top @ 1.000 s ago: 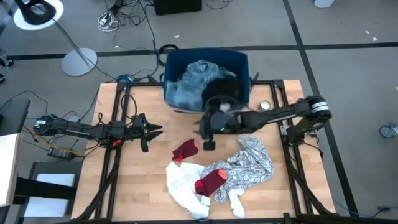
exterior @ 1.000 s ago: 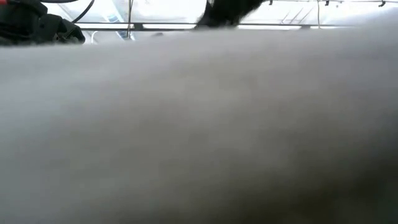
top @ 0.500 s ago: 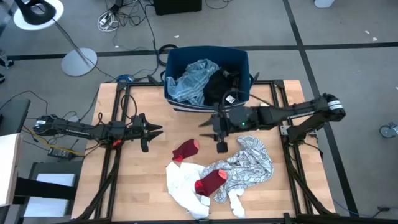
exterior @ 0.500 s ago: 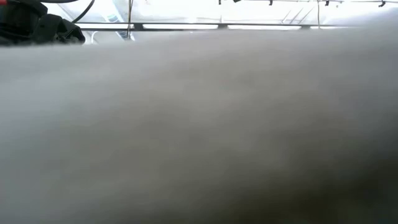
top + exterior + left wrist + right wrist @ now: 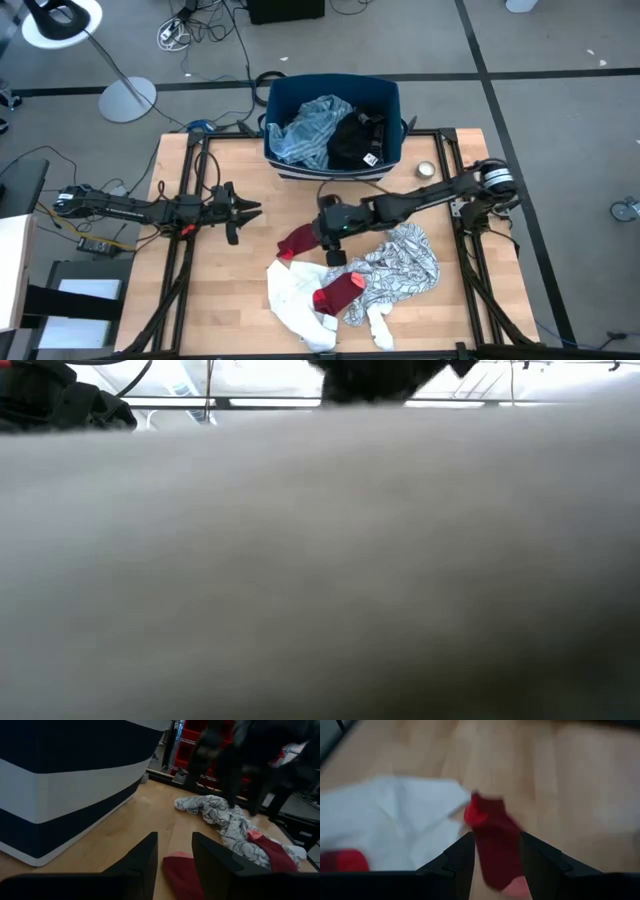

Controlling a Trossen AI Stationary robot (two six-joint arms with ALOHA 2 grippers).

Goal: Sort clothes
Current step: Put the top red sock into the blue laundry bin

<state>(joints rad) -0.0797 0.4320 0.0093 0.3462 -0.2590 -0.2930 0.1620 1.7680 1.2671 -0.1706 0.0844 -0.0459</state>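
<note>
Hovering my right gripper (image 5: 333, 243) at mid-frame, jaws apart and empty, I see the dark red soft sock (image 5: 298, 241) lying lengthwise between the fingers (image 5: 465, 857); left gripper (image 5: 243, 212), also apart, waits farther left.

Even, soft overhead light leaves only faint shadows in the high view, the low view is filled by a grey out-of-focus blur under a glaring bright strip, and the right wrist view is smeared, its red garment (image 5: 492, 840) soft-edged.
</note>
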